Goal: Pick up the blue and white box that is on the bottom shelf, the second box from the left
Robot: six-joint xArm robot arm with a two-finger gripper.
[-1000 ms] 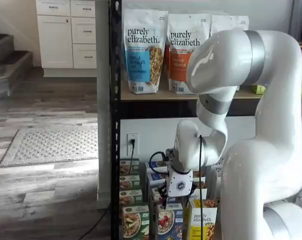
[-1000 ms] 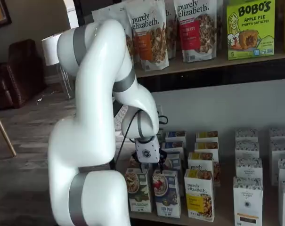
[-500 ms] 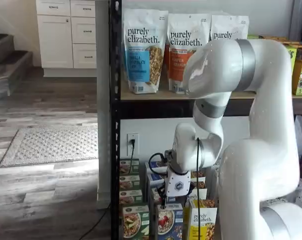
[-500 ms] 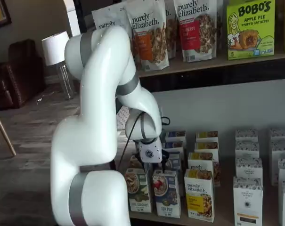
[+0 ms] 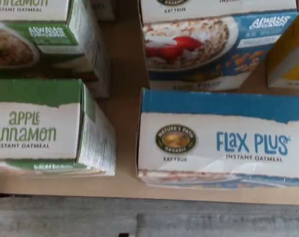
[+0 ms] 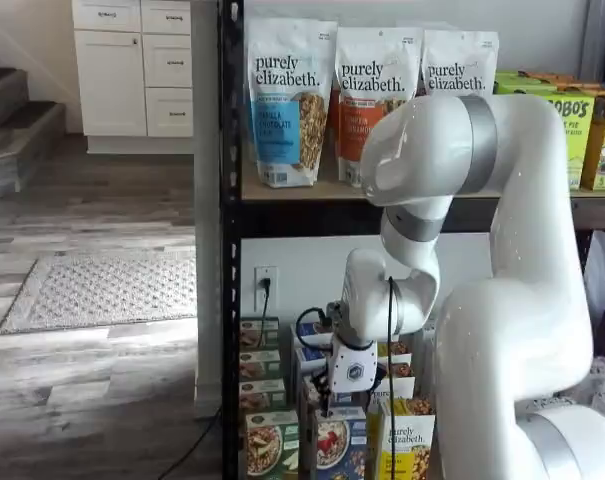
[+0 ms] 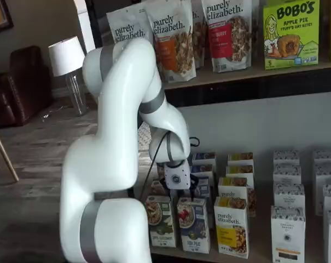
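Hovering tool (image 7: 181,193) just above blue and white box (image 7: 193,226) (fingers unclear)

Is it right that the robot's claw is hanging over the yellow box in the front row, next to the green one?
Not quite. In both shelf views the gripper hangs over the blue and white box, not the yellow box. The blue and white box stands between the green box and the yellow one in the front row of the bottom shelf.

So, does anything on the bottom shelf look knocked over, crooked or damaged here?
Nothing stands out. The blue and white box stands upright in the front row between the green carton and the yellow carton, and the rows behind look orderly. The gripper hangs just above it.
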